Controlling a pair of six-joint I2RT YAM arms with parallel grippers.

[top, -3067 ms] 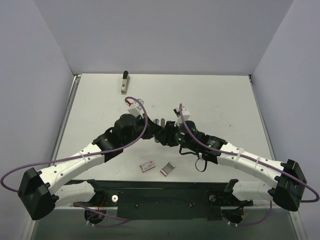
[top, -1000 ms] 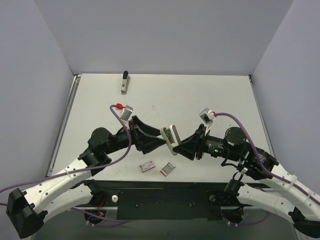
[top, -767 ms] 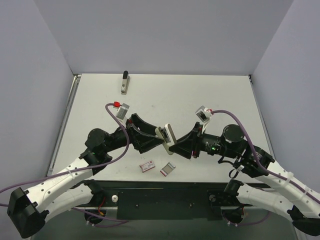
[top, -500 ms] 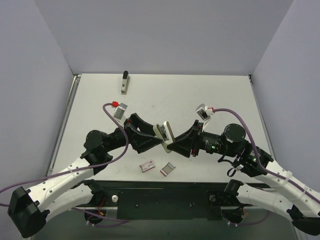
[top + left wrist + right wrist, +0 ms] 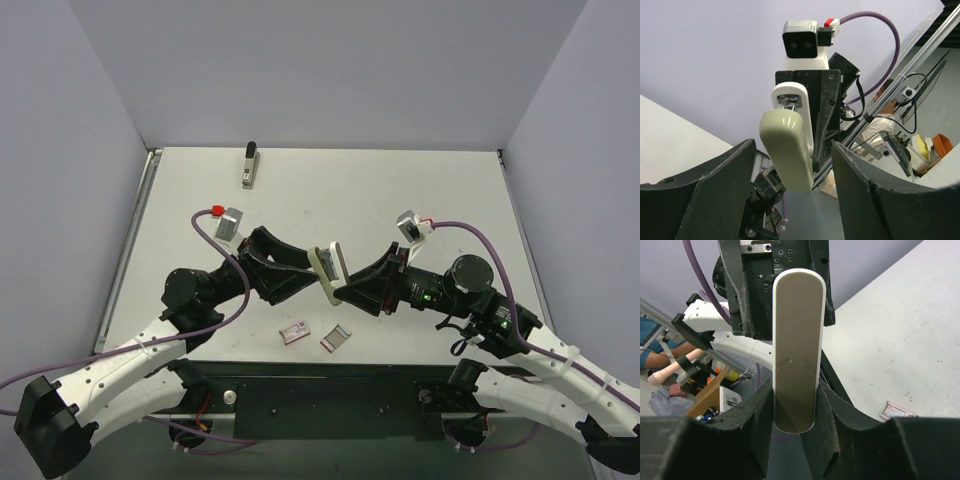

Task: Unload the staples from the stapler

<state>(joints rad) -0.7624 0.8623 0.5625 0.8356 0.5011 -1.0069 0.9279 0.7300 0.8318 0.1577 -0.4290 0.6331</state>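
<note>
While the stapler [image 5: 797,340] is held above the surface [image 5: 420,190] near its middle, the right end effector [image 5: 795,387] pinches one end, the long axis running across the direction its fingers point. The free end points to the back of the table, with the beige side facing the left end effector [image 5: 792,147], whose fingers are spread on either side without touching; the left arm appears placed to work on it. No staples can be made out, as the beige cover hides the channel. A slim black-ended bar [image 5: 249,166] lies well apart, near the back edge.
</note>
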